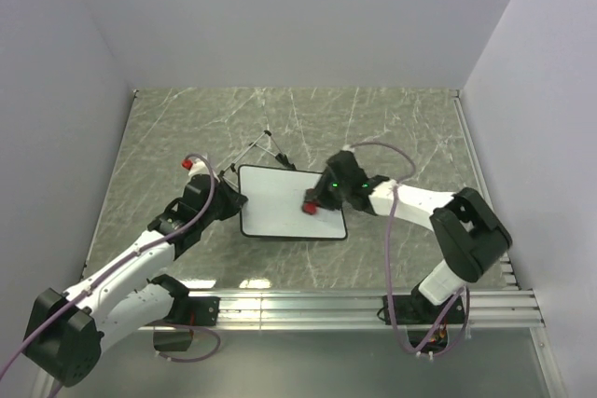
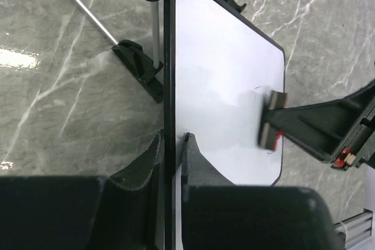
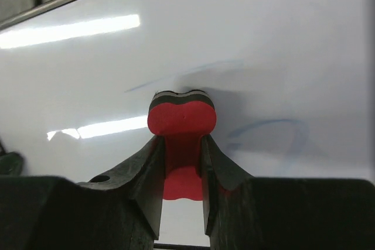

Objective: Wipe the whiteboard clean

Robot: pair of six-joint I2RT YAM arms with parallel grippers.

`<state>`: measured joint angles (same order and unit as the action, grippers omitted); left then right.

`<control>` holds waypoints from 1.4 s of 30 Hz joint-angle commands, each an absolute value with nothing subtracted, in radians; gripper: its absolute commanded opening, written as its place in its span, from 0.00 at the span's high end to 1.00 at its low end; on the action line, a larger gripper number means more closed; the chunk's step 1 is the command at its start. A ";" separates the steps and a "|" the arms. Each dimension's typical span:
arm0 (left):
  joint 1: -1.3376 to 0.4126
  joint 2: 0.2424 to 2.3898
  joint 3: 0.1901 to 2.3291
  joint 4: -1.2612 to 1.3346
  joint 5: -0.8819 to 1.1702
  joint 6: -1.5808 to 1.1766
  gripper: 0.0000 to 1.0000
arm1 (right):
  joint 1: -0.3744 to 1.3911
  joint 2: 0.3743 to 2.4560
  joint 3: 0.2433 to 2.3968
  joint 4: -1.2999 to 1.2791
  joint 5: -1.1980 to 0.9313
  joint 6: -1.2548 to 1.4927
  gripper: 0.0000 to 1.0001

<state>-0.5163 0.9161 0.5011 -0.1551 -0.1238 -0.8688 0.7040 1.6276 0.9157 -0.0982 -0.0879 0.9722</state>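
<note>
The whiteboard (image 1: 291, 200) is found near the middle of the marble surface (image 1: 187, 128), between the two arms, with its black stand legs (image 2: 140, 65) set out on the far side. Its left edge is pinched by the left claw (image 2: 173, 140), whose fingers are closed on the thin black frame, so the board is judged to be steadied for wiping. The red eraser (image 3: 181, 115) is clamped in the right claw (image 3: 180, 142) and is pressed with its dark felt against the right part of the board.

Most of the board is seen to be plain white. Faint blue strokes (image 3: 269, 130) are left just beside the eraser: an arc to its right in the right wrist view and a thin line just above it (both pale, perhaps half-wiped). The task is therefore judged to be well along but not finished. Those traces are yet to be rubbed out, and no other writing can be made out.

The eraser is placed near the board's right edge, so little board is offered on that side before the frame is met. Far more is open toward the left, up to the left claw. Off the board, bare surface is available all round, with the walls well apart. The stand legs and a thin metal rod (image 2: 82, 5) lie just behind the far edge and are best avoided.
</note>
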 commanded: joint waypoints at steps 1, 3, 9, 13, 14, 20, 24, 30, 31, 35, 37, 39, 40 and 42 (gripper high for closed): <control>-0.522 0.930 0.572 -0.156 -0.123 -0.784 1.00 | 0.620 1.618 0.715 -0.091 -0.149 0.975 1.00; -0.522 0.937 0.584 -0.160 -0.121 -0.778 1.00 | 0.592 1.612 0.658 -0.058 -0.185 0.985 1.00; -0.522 0.946 0.588 -0.156 -0.114 -0.773 0.99 | 0.595 1.698 0.845 -0.101 -0.230 0.996 1.00; -0.522 0.954 0.583 -0.143 -0.104 -0.781 1.00 | 0.644 1.799 1.166 -0.243 -0.233 0.959 1.00; -0.522 0.959 0.583 -0.140 -0.104 -0.782 1.00 | 0.658 1.843 1.219 -0.273 -0.229 0.951 1.00; -0.523 0.971 0.601 -0.144 -0.107 -0.776 1.00 | 0.692 1.881 1.293 -0.307 -0.236 0.989 1.00; -0.523 0.983 0.621 -0.155 -0.110 -0.769 1.00 | 0.673 1.832 1.145 -0.264 -0.226 0.993 1.00; -0.522 0.991 0.646 -0.155 -0.115 -0.762 1.00 | 0.575 1.752 0.824 -0.132 -0.250 0.979 1.00; -0.520 0.992 0.649 -0.159 -0.114 -0.758 1.00 | 0.530 1.746 0.752 -0.080 -0.277 0.982 1.00; -0.520 0.993 0.657 -0.167 -0.121 -0.750 1.00 | 0.482 1.743 0.706 -0.078 -0.279 0.945 1.00; -0.518 0.994 0.660 -0.169 -0.123 -0.749 1.00 | 0.485 1.718 0.712 -0.119 -0.272 0.927 1.00; -0.518 0.993 0.663 -0.175 -0.126 -0.749 1.00 | 0.483 1.684 0.706 -0.143 -0.270 0.927 1.00; -0.517 0.992 0.664 -0.176 -0.126 -0.749 1.00 | 0.483 1.642 0.698 -0.170 -0.268 0.925 1.00; -0.517 0.992 0.667 -0.176 -0.126 -0.749 1.00 | 0.494 1.596 0.693 -0.206 -0.261 0.923 1.00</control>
